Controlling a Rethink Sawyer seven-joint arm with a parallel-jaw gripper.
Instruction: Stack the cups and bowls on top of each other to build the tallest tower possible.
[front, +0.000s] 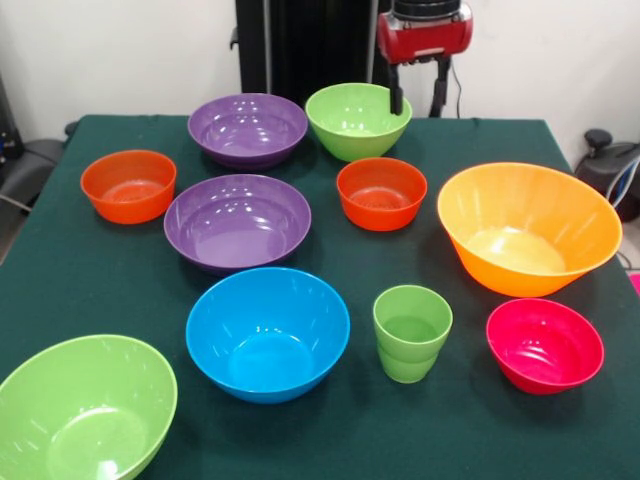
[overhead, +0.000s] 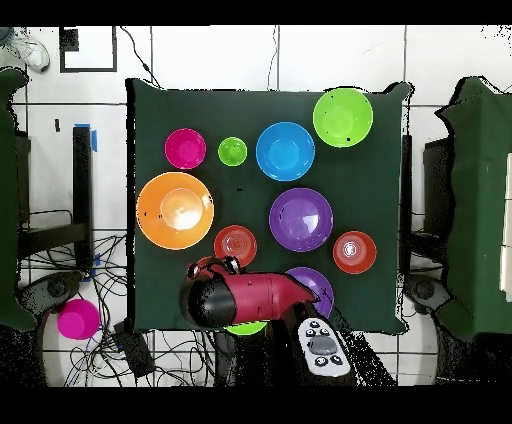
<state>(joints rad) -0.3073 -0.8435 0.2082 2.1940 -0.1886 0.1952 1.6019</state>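
Note:
The light-green cup (front: 412, 332) (overhead: 232, 151) stands upright between the blue bowl (front: 267, 332) (overhead: 285, 151) and the small pink-red bowl (front: 545, 345) (overhead: 185, 148). The large orange bowl (front: 528, 228) (overhead: 175, 210), two purple bowls (front: 237, 220) (front: 247, 128), two orange-red bowls (front: 381, 192) (front: 128, 185) and two lime-green bowls (front: 358, 118) (front: 85, 410) sit apart, all mouth up. Nothing is stacked, so no tower shows. My gripper (front: 417, 95) (overhead: 215, 266) hangs open and holding nothing, high at the table's robot side, beside the far lime-green bowl.
A dark green cloth covers the table (front: 60, 290) (overhead: 385, 190). In the overhead view my arm (overhead: 250, 297) hides part of one purple bowl and one lime-green bowl. A magenta round object (overhead: 78, 318) lies on the floor off the table, among cables.

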